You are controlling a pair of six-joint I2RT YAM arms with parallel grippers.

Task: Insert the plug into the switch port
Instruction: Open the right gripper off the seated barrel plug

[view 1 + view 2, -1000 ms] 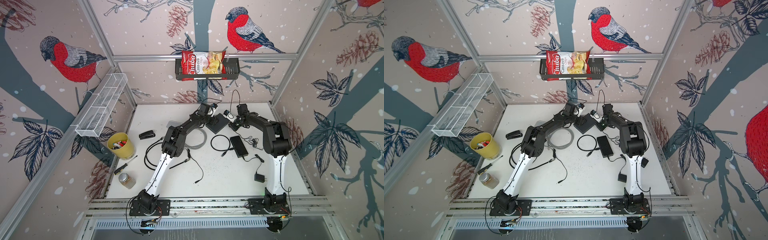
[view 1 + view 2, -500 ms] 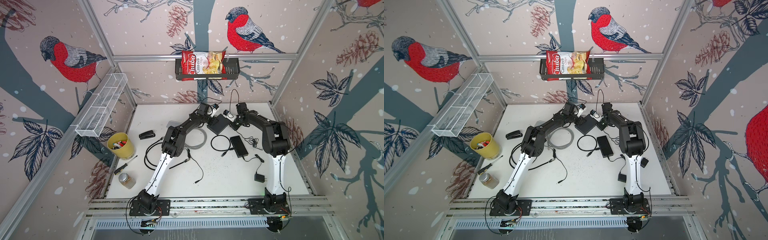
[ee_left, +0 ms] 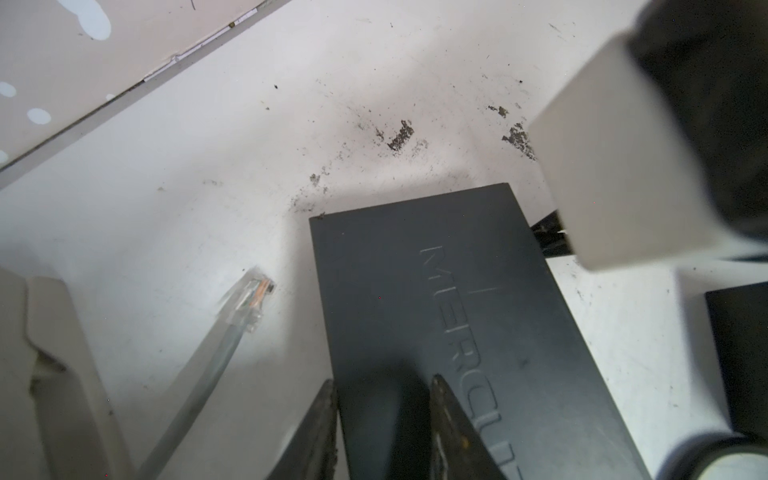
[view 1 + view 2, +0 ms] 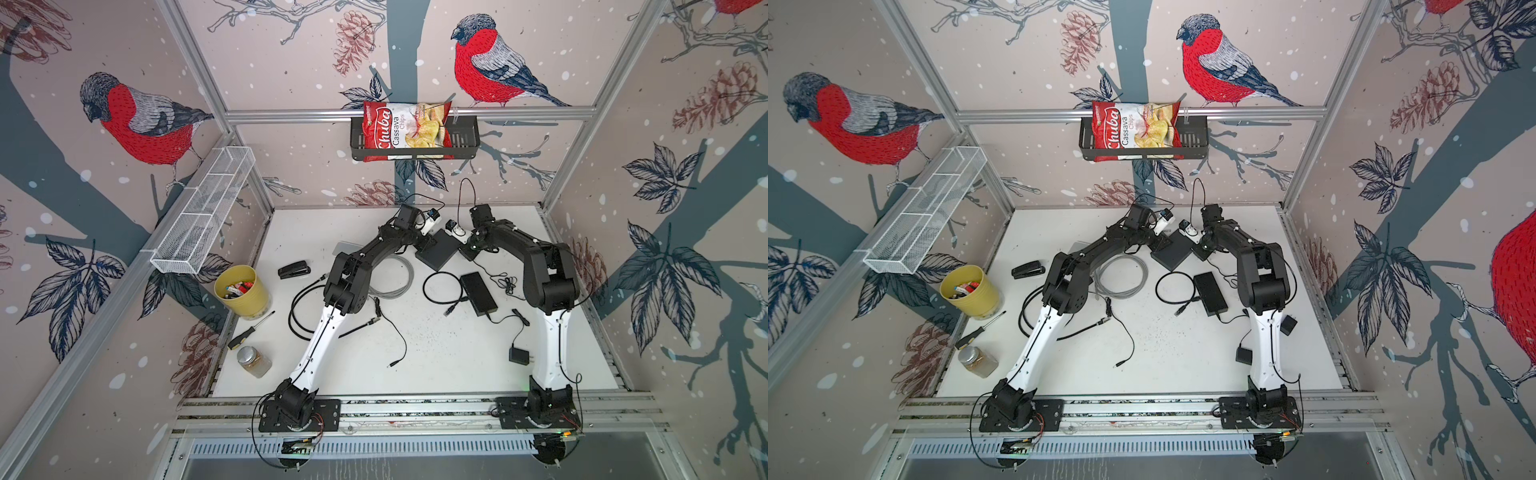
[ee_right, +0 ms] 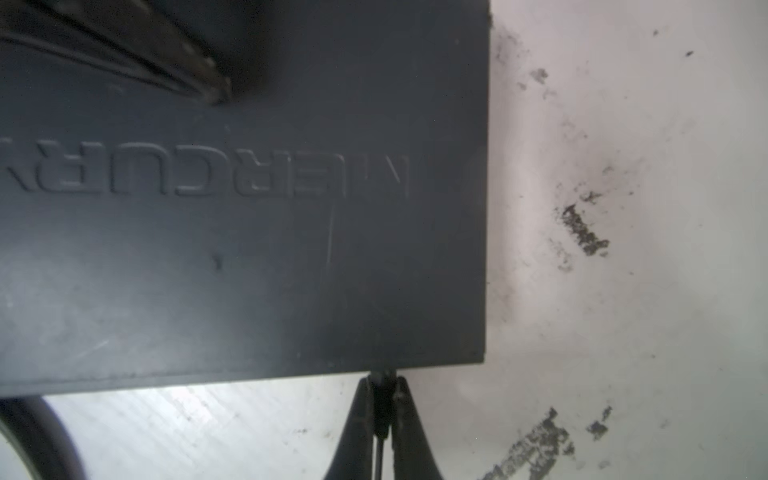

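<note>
We see the right pincer [image 5: 384, 382] closed tight on the plug [image 5: 382, 409] at the edge of the switch [image 5: 249, 249]; the left pincer [image 3: 382, 380] stands part-open over it, on the desk [image 3: 166, 187].

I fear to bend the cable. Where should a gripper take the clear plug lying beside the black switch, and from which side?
Probably the clear plug, by its body, pinched across its long sides from above: it lies flat on the table, apart from the switch, with room on either side. The grey cable behind it would flex.
</note>
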